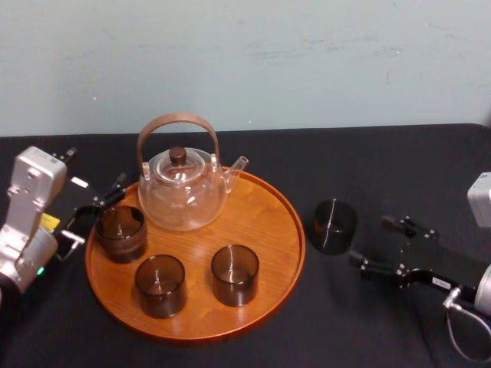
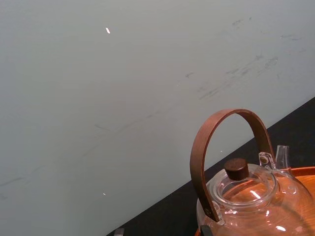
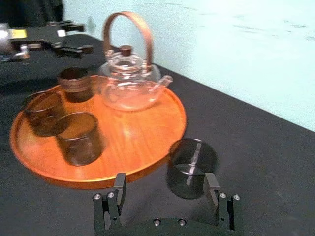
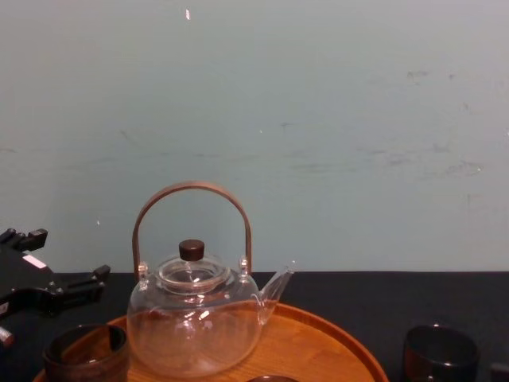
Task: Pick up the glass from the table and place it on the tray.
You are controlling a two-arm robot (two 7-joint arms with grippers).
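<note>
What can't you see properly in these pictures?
- Chest view: the bottom edge cuts off the lower part of the glass on the table and the front of the tray.
- Left wrist view: the bottom edge cuts off the teapot's belly.
- Right wrist view: the open right gripper hides part of the glass's foot.
- Head view: the left edge cuts off the left gripper's arm.

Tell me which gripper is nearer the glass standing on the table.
Right. The right gripper sits open just short of the glass; the left gripper is across the tray, at its left rim.

Head cam overhead, chest low; share tray (image 1: pixel 265 222).
</note>
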